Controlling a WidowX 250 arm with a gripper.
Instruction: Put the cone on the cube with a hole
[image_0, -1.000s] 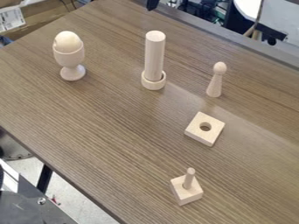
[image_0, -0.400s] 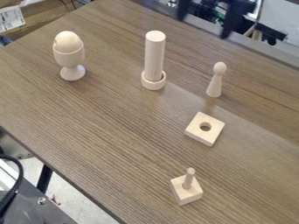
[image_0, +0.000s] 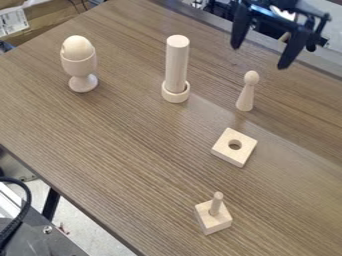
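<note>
Five sets of pieces stand apart on the table (image_0: 120, 150). At the far left, the cup (image_0: 79, 65) cradles the egg (image_0: 77, 47), so its round end can't roll. Next, the ring (image_0: 176, 95) sits around the foot of the rod (image_0: 177, 62), probably as a collar to steady something so tall. Nearer the front edge, the block (image_0: 214, 223) holds its peg (image_0: 216, 202) upright. The cube (image_0: 232, 154) lies flat, opening upward, a level seat for the cone, though one placed off-centre could tip. The cone (image_0: 245, 96) stands just beyond the cube, still on the table, broad foot down and ball up; that leaves its slim upper part handy for a pinch. Above and slightly right hangs the gripper (image_0: 259, 57), its fingers spread wide with nothing between them, likely to clear the ball before closing.

Compared with the frame just before, the gripper is lower and further right in view, coming in over the table's far side towards the cone. Everything on the table keeps its place; the cone is as yet untouched.
</note>
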